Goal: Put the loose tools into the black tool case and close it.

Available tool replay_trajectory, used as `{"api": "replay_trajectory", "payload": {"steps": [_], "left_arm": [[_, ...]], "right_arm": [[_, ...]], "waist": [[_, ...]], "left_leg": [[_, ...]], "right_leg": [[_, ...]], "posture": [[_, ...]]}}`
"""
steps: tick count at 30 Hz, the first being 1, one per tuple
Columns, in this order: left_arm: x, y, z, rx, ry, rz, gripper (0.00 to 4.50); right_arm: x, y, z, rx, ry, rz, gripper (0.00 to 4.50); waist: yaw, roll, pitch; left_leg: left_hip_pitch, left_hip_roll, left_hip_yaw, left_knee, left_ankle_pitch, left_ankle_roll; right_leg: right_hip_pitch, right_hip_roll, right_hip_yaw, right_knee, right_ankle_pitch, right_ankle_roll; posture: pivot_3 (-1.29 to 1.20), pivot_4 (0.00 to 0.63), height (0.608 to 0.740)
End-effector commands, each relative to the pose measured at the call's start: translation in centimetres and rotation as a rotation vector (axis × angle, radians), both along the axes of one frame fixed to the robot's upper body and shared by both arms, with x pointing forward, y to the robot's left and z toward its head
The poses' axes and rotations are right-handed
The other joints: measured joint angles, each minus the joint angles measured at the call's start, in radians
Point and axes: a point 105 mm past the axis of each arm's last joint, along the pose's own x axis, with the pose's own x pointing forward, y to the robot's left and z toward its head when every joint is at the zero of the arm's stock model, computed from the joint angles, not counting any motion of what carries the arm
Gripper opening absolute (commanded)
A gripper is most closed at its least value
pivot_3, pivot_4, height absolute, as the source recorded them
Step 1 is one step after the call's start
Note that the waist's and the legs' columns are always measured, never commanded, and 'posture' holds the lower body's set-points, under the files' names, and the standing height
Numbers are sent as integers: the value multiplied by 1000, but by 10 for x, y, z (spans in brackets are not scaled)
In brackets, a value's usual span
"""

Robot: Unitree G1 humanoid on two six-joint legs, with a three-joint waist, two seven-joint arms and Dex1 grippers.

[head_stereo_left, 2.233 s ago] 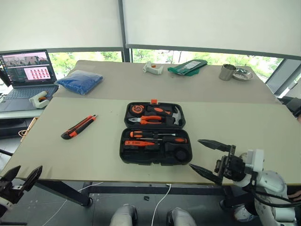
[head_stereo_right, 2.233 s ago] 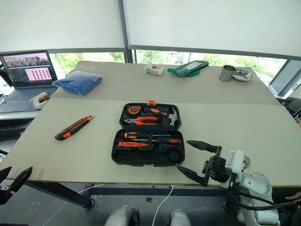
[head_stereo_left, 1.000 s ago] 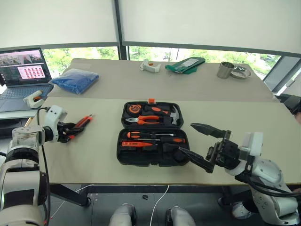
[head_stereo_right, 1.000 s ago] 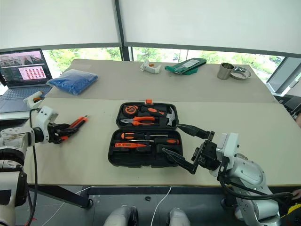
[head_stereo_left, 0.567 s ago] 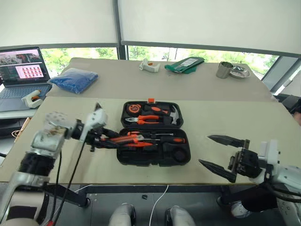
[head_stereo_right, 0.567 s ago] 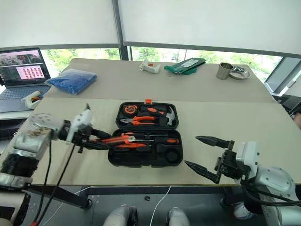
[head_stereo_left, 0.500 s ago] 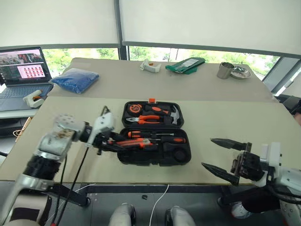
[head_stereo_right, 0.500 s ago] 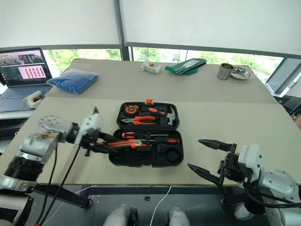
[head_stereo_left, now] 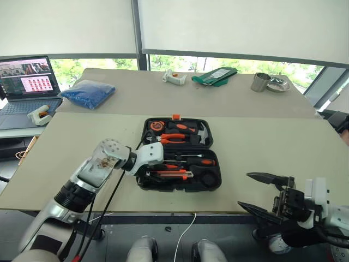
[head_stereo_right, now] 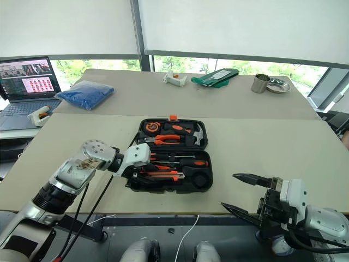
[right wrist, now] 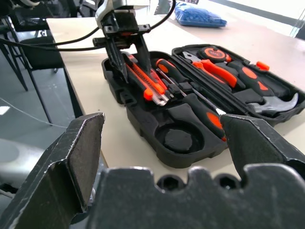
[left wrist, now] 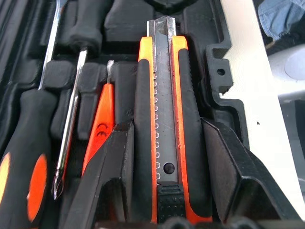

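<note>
1. Setting: a pale bench [head_stereo_left: 272, 142] stands before a window with lowered blinds. A second bench surface behind it carries a blue bag [head_stereo_left: 87, 93], a green pouch [head_stereo_left: 215, 75], a steel cup [head_stereo_left: 260, 82] and a small white item [head_stereo_left: 175, 78]. A laptop [head_stereo_left: 24, 82] sits at the far left.
2. Case [head_stereo_left: 180, 154]: lies open and flat at the bench centre, lid half away from the robot, orange latch [head_stereo_left: 176, 117] on the far edge.
3. Lid half: holds a tape measure [head_stereo_left: 156, 126], pliers [head_stereo_left: 175, 138] and a hammer [head_stereo_left: 202, 132].
4. Near half: two screwdrivers [head_stereo_left: 188, 160] lie lengthwise in their slots. A slim orange tester [left wrist: 99, 131] lies between a screwdriver shaft and the knife. The round recess [right wrist: 177, 139] at the right end looks dark; its contents cannot be told.
5. Knife [left wrist: 164, 129]: lies along the near edge of the case's lower half, over the moulded slots. Whether it is fully seated cannot be told.
6. Left gripper [head_stereo_left: 158, 164]: reaches in over the left end of the case. Its jaws are clamped on the knife, one black finger [left wrist: 112, 171] on each side of the handle.
7. Right gripper [head_stereo_left: 262, 192]: hangs off the near right edge of the bench, well apart from the case. Its jaws stand wide apart, with nothing between them.
</note>
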Motion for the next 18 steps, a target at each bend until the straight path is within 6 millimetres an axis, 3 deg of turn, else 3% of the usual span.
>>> {"api": "replay_trajectory", "payload": {"steps": [1, 10, 18], "left_arm": [[-2, -6, 4, 19, -41, -61, 1613], [4, -14, -2, 12, -44, -33, 1613], [6, -27, 3, -24, -53, -39, 1613]], "right_arm": [[-1, -3, 7, -14, -50, -5, 4500], [1, -1, 6, 5, -51, -16, 4500], [2, 3, 4, 14, -46, -12, 4500]], "waist": [[1, 0, 0], [16, 0, 0], [33, 1, 0]], "left_leg": [[0, 0, 0, 0, 0, 0], [0, -1, 0, 0, 0, 0], [1, -2, -2, 1, 0, 0]], "right_leg": [[0, 0, 0, 0, 0, 0], [0, -1, 0, 0, 0, 0], [0, -2, 0, -2, 0, 0]], "posture": [[0, 150, 740], [0, 150, 740], [0, 150, 740]]}}
